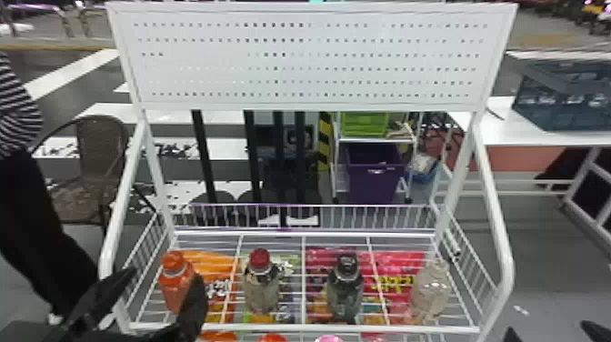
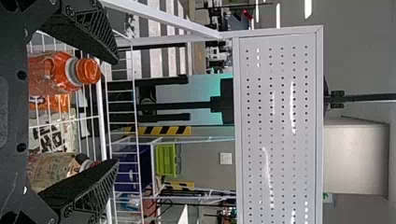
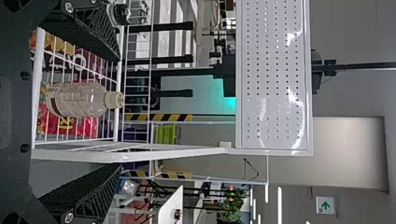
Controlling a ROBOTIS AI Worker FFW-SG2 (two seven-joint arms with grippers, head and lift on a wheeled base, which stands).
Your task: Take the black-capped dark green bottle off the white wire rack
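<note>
Head view: the dark green bottle (image 1: 345, 293) stands on the rack (image 1: 291, 327), lower centre; left gripper (image 1: 164, 275), lower left, and right gripper (image 1: 548, 328), lower right, gape wide, empty.

In my right wrist view, a flat white rectangular sign (image 3: 325, 205) in the room behind carries a green arrow, pointing left once that view is set upright. Through the wires of the white metal wire rack (image 1: 300, 327), I see pale lettering on a glossy orange bag (image 1: 213, 264) and yellow lettering on a glossy red bag (image 1: 404, 259). My left wrist view shows bold black characters on a pale, shiny bag (image 2: 70, 140). I can't make out words or numbers.
</note>
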